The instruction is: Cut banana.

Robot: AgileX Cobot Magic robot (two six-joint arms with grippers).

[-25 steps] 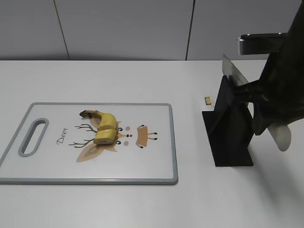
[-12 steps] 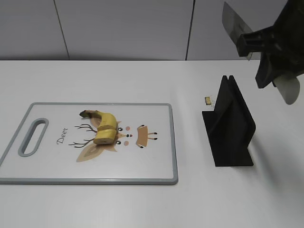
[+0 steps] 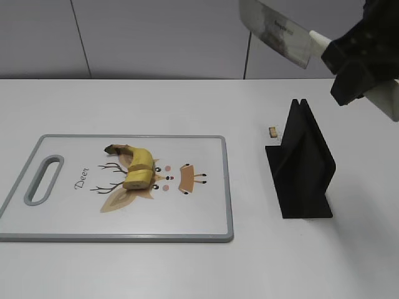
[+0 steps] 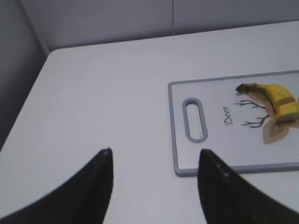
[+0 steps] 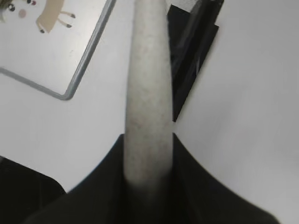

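A yellow banana (image 3: 137, 167) lies on the white cutting board (image 3: 75, 218) with a deer print; it also shows in the left wrist view (image 4: 275, 97). My right gripper (image 3: 349, 62) is shut on the pale handle (image 5: 148, 93) of a knife, held high at the upper right. The wide blade (image 3: 274, 30) points up and left, well above the table. My left gripper (image 4: 154, 161) is open and empty over bare table left of the board (image 4: 177, 140). The left gripper does not show in the exterior view.
A black knife stand (image 3: 300, 165) stands on the table right of the board, below the knife; it also shows in the right wrist view (image 5: 191, 56). A small tan object (image 3: 273, 131) lies just behind the stand. A grey wall runs along the back.
My right gripper has lifted the knife out of the black stand, raised it and swung the blade up and to the left. The banana and board have not moved.
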